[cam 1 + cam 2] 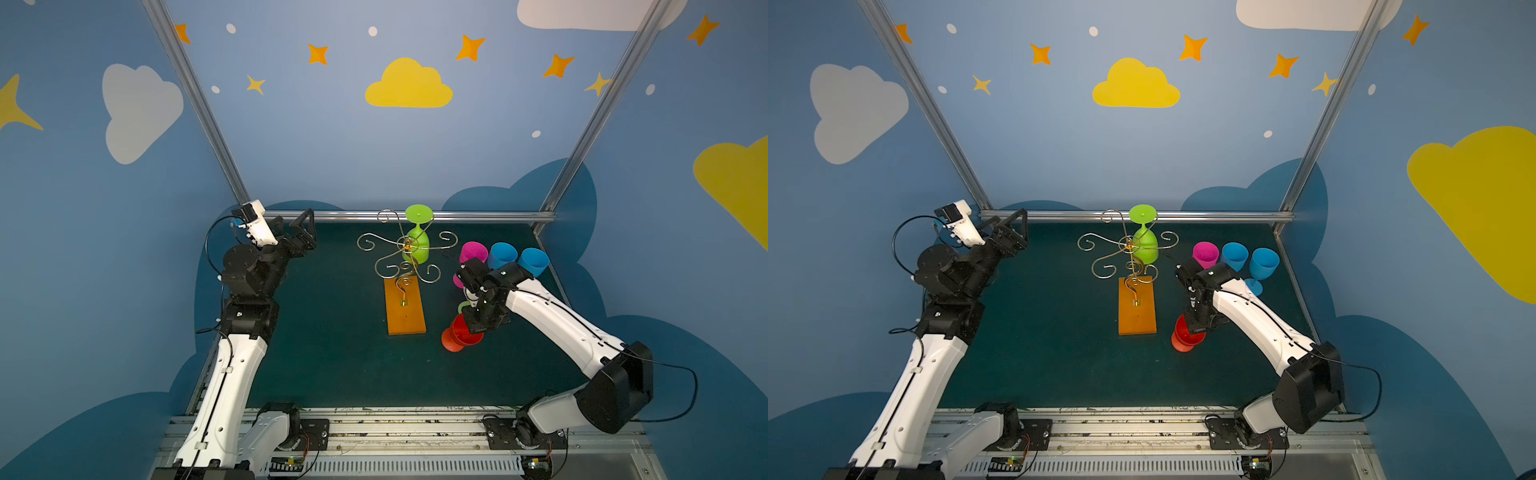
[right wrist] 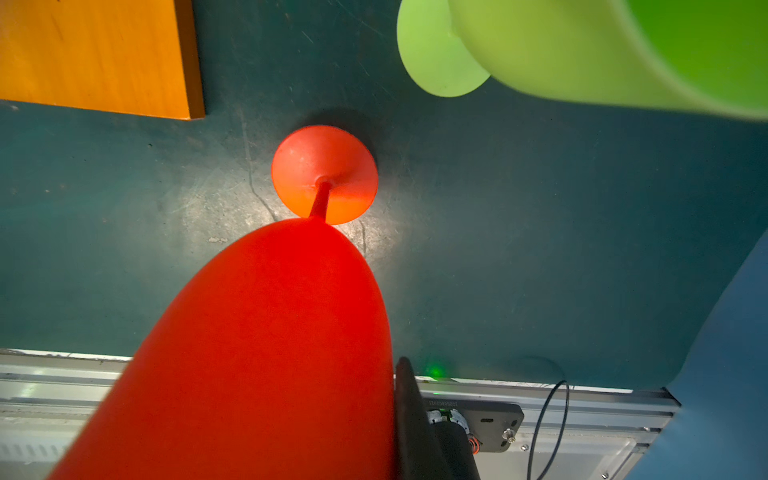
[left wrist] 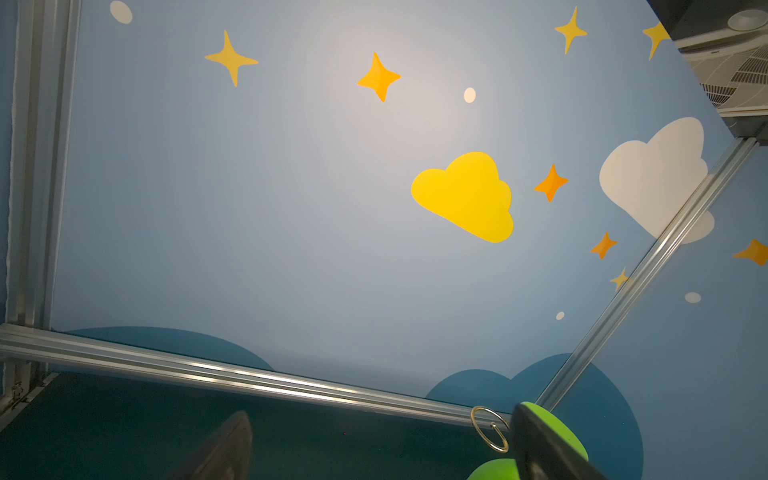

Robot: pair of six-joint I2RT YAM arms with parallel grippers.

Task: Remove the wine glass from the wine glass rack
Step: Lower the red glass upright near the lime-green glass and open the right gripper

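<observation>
The wine glass rack (image 1: 405,309) (image 1: 1137,309) is a gold wire stand on an orange wooden base at mid-table. A green wine glass (image 1: 416,246) (image 1: 1145,248) hangs upside down from a rear arm. Right of the base, my right gripper (image 1: 473,328) (image 1: 1196,328) (image 2: 390,395) is shut on the rim wall of a red wine glass (image 1: 459,337) (image 1: 1185,340) (image 2: 270,332). This glass stands upright and its foot (image 2: 324,174) looks to rest on the mat. One finger is hidden by the bowl. My left gripper (image 1: 305,232) (image 1: 1013,232) (image 3: 386,457) is open and empty at the back left.
A pink glass (image 1: 473,251) and two blue glasses (image 1: 502,254) (image 1: 534,261) stand at the back right behind my right arm. A light green glass (image 2: 582,50) stands close to the red one. An aluminium rail (image 1: 478,216) runs along the back edge.
</observation>
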